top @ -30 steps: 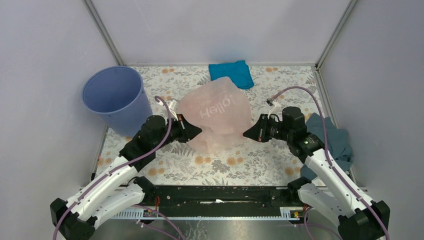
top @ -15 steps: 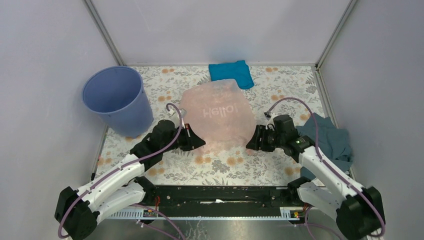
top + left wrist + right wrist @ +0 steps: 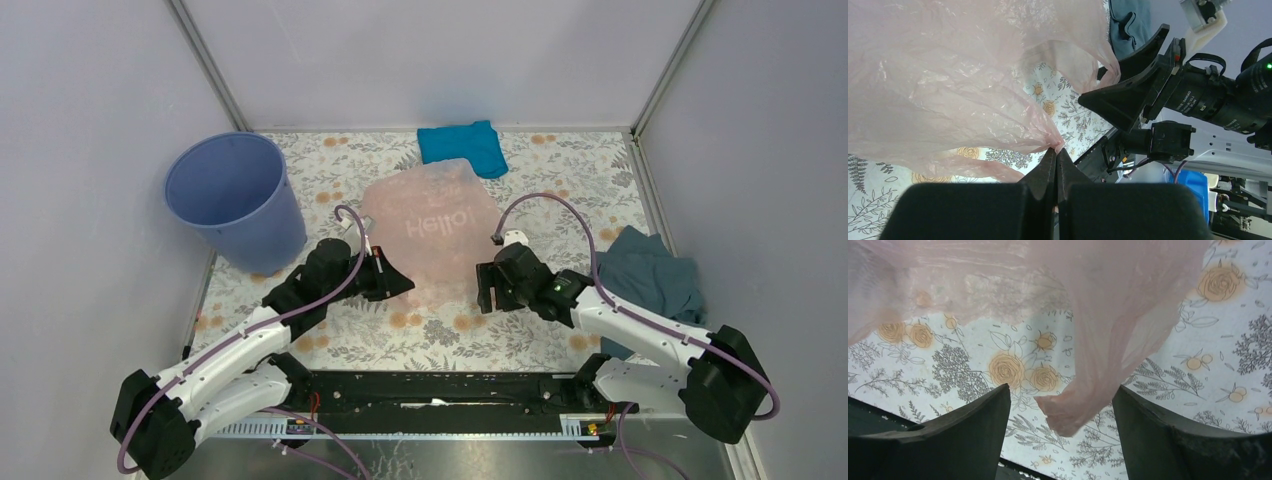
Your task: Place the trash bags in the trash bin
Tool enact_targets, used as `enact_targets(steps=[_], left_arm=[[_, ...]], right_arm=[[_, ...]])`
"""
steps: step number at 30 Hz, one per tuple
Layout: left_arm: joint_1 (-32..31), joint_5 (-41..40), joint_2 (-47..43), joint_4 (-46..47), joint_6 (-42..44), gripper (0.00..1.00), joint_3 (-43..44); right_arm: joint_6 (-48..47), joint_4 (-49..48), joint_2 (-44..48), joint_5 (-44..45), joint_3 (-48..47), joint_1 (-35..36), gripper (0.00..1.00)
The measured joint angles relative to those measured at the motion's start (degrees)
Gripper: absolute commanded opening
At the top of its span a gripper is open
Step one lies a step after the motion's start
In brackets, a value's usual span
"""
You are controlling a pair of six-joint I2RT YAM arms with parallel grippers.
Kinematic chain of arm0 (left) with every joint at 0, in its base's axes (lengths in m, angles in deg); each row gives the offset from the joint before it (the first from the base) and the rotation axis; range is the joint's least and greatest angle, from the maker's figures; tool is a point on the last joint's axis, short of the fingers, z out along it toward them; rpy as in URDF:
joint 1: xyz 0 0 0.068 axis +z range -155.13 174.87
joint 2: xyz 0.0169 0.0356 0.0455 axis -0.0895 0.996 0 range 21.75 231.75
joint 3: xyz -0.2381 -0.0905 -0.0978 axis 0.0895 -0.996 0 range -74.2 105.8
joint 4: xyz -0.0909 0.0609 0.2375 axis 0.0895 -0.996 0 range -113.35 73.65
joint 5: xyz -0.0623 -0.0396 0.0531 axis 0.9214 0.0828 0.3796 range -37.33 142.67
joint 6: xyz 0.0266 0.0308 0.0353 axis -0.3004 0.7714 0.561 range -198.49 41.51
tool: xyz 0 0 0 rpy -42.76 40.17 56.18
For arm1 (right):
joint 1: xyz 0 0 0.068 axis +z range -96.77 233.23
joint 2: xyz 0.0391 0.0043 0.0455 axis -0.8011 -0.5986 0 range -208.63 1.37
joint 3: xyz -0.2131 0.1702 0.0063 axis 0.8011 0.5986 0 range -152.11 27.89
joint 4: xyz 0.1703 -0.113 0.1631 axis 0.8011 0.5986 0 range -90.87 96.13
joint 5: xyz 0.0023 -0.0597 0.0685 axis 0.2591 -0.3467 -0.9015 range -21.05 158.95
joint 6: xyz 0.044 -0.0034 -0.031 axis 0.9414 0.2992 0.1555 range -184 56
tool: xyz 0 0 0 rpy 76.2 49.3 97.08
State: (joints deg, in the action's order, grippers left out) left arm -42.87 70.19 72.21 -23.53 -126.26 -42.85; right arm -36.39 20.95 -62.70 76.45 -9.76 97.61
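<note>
Top view, trash bag [image 3: 430, 225]: lying spread across the middle of the tabletop [image 3: 560, 190], its printed side facing up, outside the trash bin [image 3: 252, 232].
Top view, trash bin: standing upright at the far left corner, close to the left wall, with a strip of bare tabletop between it and the bag.
Top view, left gripper [image 3: 405, 285]: sitting at the bag's near left corner.
Top view, right gripper [image 3: 486, 291]: sitting at the bag's near right corner.
Top view, edges: a blue cloth [image 3: 460, 146] is lying against the back wall, touching the bag's far edge. A grey-blue cloth [image 3: 650, 275] is lying against the right wall.
Top view, open room: bare tabletop is showing right of the bag and along the near edge.
Left wrist view, left gripper [image 3: 1056, 152]: pressing fully closed on a gathered corner of the bag [image 3: 948, 75].
Right wrist view, right gripper [image 3: 1060, 390]: standing wide apart, gripping nothing. A twisted tail of the bag [image 3: 1063, 415] is hanging between its fingers.
Change, bag: a second ago it was being held up, puffed, between both grippers. Now it is lying lower and flatter.
Change, right gripper: it was closed on the bag's right edge. It has since let go and shifted nearer.
</note>
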Motion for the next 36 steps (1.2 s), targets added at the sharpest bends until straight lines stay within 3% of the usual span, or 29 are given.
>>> enact_targets(steps=[4, 6, 7, 10, 12, 13, 16, 18, 21, 26, 30, 36], left_arm=[[0.0, 0.3, 0.0, 0.0, -0.3, 0.0, 0.0], [0.0, 0.3, 0.0, 0.0, -0.4, 0.0, 0.0], [0.0, 0.3, 0.0, 0.0, -0.6, 0.0, 0.0], [0.0, 0.3, 0.0, 0.0, -1.0, 0.0, 0.0], [0.0, 0.3, 0.0, 0.0, -1.4, 0.0, 0.0], [0.0, 0.3, 0.0, 0.0, -1.6, 0.0, 0.0], [0.0, 0.5, 0.0, 0.2, -2.0, 0.0, 0.0], [0.0, 0.8, 0.5, 0.9, -2.3, 0.0, 0.0], [0.0, 1.7, 1.9, 2.2, -3.3, 0.0, 0.0], [-1.1, 2.6, 5.6, 5.3, -5.2, 0.0, 0.3], [-3.8, 2.4, 9.4, 6.4, -6.4, 0.0, 2.1], [-5.6, 2.6, 13.3, 11.5, -10.0, 0.0, 4.1]], right_arm=[[-1.0, -3.0, 0.0, 4.3, 0.0, 1.4, 0.55], [-1.0, -3.1, -0.5, 7.1, -0.2, 1.4, 0.5], [-0.9, -3.0, -1.2, 8.5, -0.5, 1.4, 0.49], [-0.7, -3.1, -2.1, 11.9, -0.7, 1.4, 0.65], [-0.7, -3.4, -2.1, 13.3, -0.6, 1.4, 0.66], [-0.8, -3.7, -2.0, 13.7, -0.5, 1.4, 0.6], [-1.2, -5.1, -1.3, 14.5, 1.0, 1.5, 0.15], [-1.7, -6.1, -0.6, 14.4, 2.0, 1.5, 0.08], [-2.9, -8.4, 0.9, 12.2, 3.3, 1.5, 0.08], [-4.7, -18.3, 4.5, -1.6, 5.9, 1.6, 0.17], [-4.0, -28.3, 4.7, -13.4, 6.9, 1.6, 0.17], [1.8, -43.6, 0.6, -22.3, 9.8, 1.7, 0.15]])
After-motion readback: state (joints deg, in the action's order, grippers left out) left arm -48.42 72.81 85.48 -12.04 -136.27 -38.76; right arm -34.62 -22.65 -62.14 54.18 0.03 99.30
